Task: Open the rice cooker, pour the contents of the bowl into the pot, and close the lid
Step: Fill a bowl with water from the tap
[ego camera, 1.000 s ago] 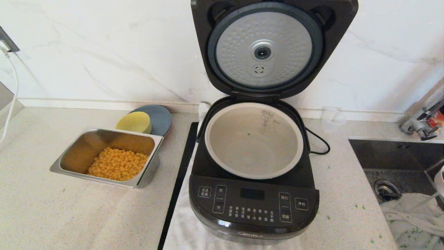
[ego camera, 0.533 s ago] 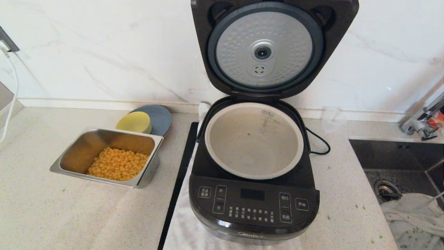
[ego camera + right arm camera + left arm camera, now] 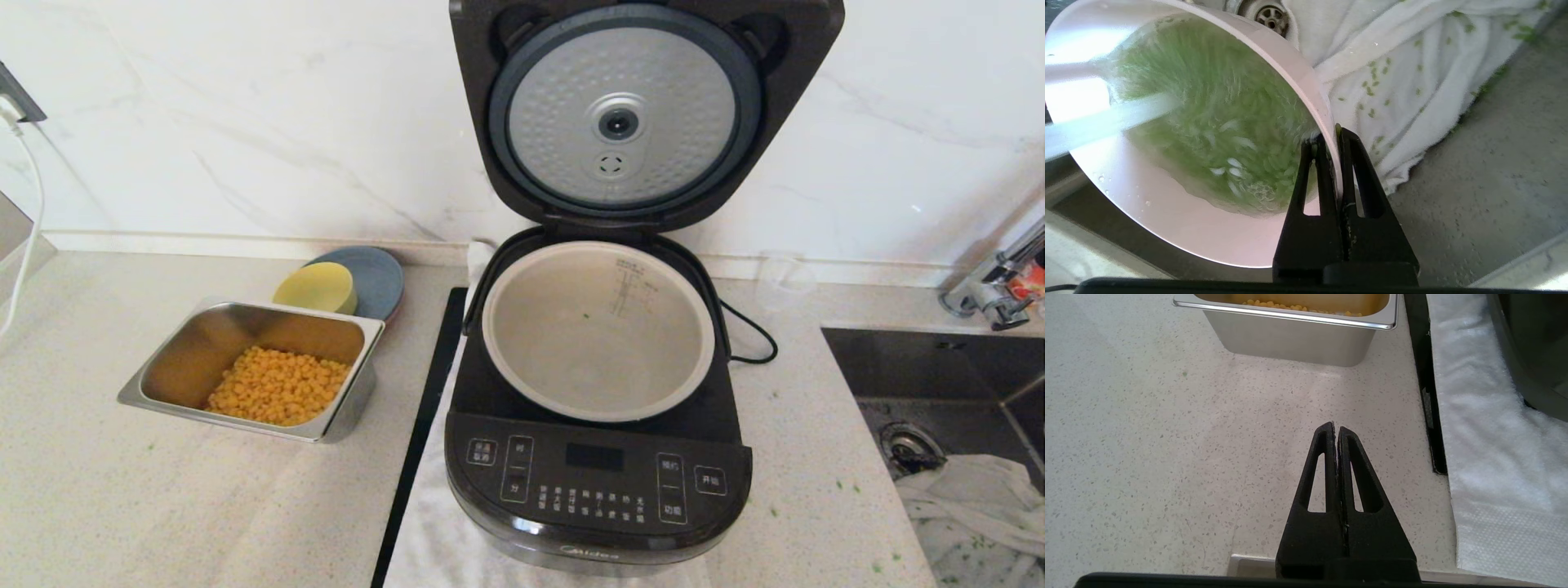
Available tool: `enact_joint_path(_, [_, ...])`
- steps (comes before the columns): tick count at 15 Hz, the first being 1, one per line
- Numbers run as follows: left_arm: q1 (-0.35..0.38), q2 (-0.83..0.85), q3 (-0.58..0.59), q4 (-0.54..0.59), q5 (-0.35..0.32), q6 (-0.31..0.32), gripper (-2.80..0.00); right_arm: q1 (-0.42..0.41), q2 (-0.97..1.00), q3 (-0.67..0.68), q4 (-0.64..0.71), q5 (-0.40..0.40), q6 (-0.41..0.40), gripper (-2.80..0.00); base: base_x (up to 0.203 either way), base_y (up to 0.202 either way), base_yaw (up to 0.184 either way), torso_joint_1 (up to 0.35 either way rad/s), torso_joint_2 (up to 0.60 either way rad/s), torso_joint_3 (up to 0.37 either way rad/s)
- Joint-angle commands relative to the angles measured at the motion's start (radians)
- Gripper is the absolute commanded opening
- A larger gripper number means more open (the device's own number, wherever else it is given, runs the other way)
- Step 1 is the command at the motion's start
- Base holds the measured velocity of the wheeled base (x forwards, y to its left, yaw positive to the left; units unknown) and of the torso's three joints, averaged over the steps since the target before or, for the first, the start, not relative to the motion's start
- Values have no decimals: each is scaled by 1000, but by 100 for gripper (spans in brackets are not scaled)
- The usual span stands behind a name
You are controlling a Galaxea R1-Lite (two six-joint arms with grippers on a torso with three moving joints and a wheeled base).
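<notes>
The right gripper (image 3: 1336,136) pinches the bowl (image 3: 1167,220) rim over the sink (image 3: 1474,196); its white edge has left the head view. Left gripper (image 3: 1336,430) rests shut.

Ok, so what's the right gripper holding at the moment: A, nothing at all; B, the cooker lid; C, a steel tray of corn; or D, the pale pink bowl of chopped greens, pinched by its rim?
D. In the right wrist view the right gripper is shut on the rim of the bowl, one finger inside the wall and one outside, with the green contents in it, above the sink's white cloth.
</notes>
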Motion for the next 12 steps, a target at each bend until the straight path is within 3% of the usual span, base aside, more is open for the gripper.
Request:
enact_joint_path(1, [0, 0, 0, 0, 0, 0, -280, 0, 5, -8, 6, 13, 2, -280, 0, 0, 0, 0, 0, 0])
enact_joint_path(9, [0, 0, 0, 0, 0, 0, -280, 4, -98, 31, 76, 59, -17, -280, 0, 0, 0, 0, 0, 0])
enact_joint_path(12, [0, 0, 0, 0, 0, 0, -280, 32, -200, 100, 129, 63, -96, -280, 0, 0, 0, 0, 0, 0])
